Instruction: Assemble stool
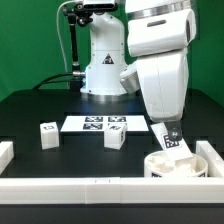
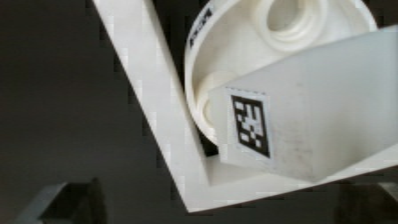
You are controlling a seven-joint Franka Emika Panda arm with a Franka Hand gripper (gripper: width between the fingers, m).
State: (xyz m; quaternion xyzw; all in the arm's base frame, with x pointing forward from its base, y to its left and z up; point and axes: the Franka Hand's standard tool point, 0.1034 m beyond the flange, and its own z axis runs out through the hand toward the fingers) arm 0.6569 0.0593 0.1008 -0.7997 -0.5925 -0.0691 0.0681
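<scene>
Hovering low over the round seat (image 1: 178, 165), the hand (image 1: 172, 134) has its fingers spread wide and pinches nothing, though a tagged leg (image 2: 306, 110) stands tilted on the seat right under it. The seat lies in the corner of the white border rails (image 1: 212, 158), touching or nearly touching them. Two more legs (image 1: 47, 135) stand on the dark surface (image 1: 30, 110) well away from the seat, near the marker board (image 1: 96, 124). To my eye the risk is the tilted leg: with nothing clamping it, a brush from a finger could tip it off the seat. Crowded against the rails, the fingers could also catch on the rail edge.
</scene>
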